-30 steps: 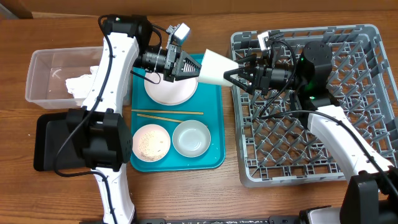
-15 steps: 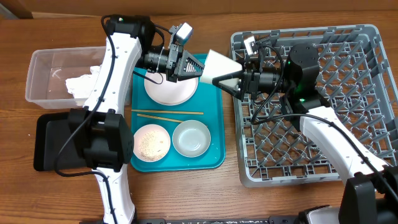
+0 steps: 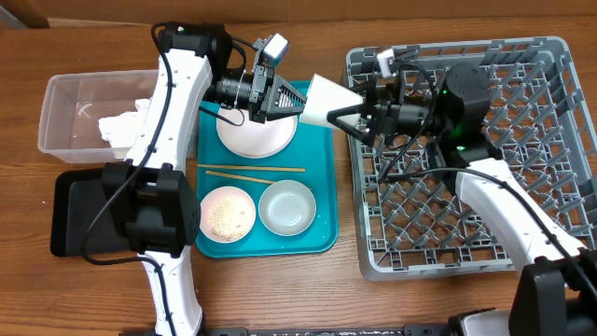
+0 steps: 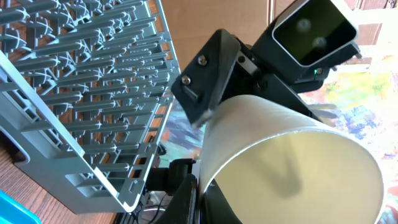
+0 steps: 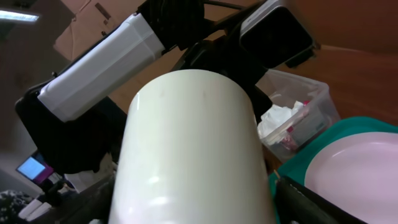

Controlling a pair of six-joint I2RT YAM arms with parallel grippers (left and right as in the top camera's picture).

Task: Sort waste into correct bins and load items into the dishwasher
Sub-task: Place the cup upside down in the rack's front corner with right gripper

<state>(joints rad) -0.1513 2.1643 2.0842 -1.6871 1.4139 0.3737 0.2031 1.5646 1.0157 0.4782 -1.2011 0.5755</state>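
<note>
White small cup [image 3: 328, 99] hangs at upper centre, between the teal serving tray [image 3: 322, 238] and the grey dish rack [image 3: 536, 140]. The right gripper [image 3: 347, 108] is open around its narrow end. The left gripper [image 3: 297, 100] sits at its rim, and I cannot tell its grip.

The napkin [image 3: 121, 126] is already in the clear tub [image 3: 65, 98], upper left, and nothing is racked yet. The plate [image 3: 254, 136], chopsticks [image 3: 250, 170], rice bowl [image 3: 227, 213] and empty bowl [image 3: 287, 207] remain on the serving tray. The left arm overhangs the plate.

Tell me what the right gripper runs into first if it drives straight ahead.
The right gripper, with the white cup between its fingers, points at the left gripper. The cup's wide end would likely meet that first; whether they already touch is unclear.
</note>
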